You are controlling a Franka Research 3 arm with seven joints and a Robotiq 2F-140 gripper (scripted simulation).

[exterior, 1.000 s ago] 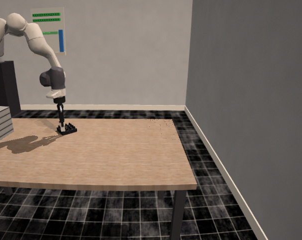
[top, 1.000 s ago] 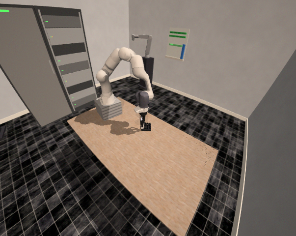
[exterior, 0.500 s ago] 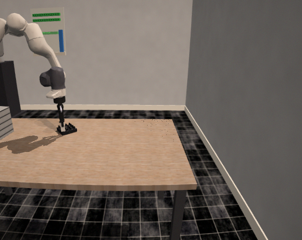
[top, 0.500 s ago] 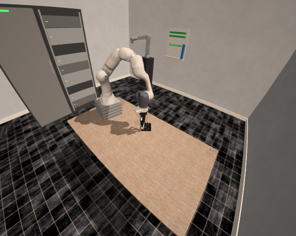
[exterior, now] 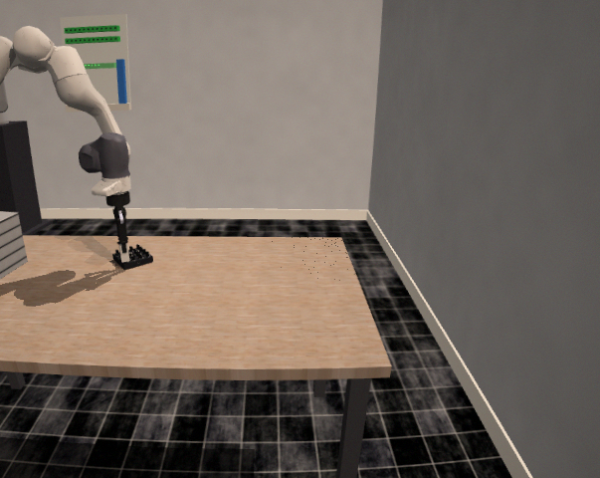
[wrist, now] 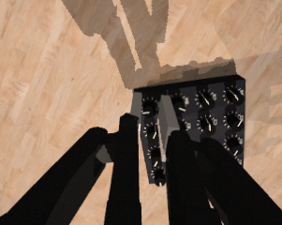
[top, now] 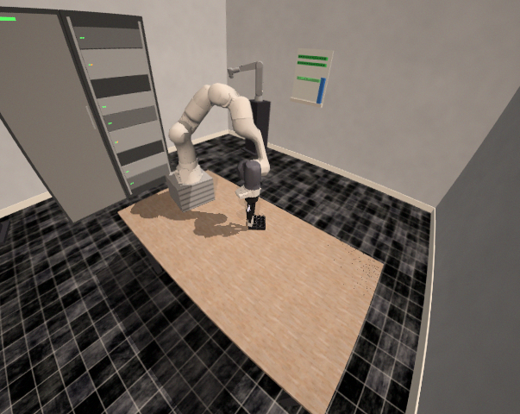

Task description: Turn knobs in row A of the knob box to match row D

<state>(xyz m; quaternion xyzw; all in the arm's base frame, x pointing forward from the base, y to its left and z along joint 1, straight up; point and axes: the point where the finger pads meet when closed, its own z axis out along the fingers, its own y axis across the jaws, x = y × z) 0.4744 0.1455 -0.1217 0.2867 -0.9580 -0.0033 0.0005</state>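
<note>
The black knob box (top: 260, 228) (exterior: 138, 264) (wrist: 194, 112) stands on the table. In the wrist view its rear row A runs down its left edge. My gripper (top: 250, 223) (exterior: 124, 255) (wrist: 149, 107) points down at that row, its fingers narrowly open. The corner knob A4 (wrist: 150, 109) shows between the fingertips, with a visible gap; contact cannot be told. Knob A3 (wrist: 152, 130) and knob A1 (wrist: 159, 177) show lower down. Knob D4 (wrist: 233, 95) has its line running diagonally; knob D3 (wrist: 233, 120) is below it. My right finger hides part of row B, and D1 is hidden.
The wooden table (top: 268, 285) (exterior: 212, 309) extends beyond the box. The arm's striped base block (top: 191, 191) (exterior: 1, 247) stands at one end. Small dark specks show near the table's far right corner. In the wrist view the fingers' shadow falls beyond the box.
</note>
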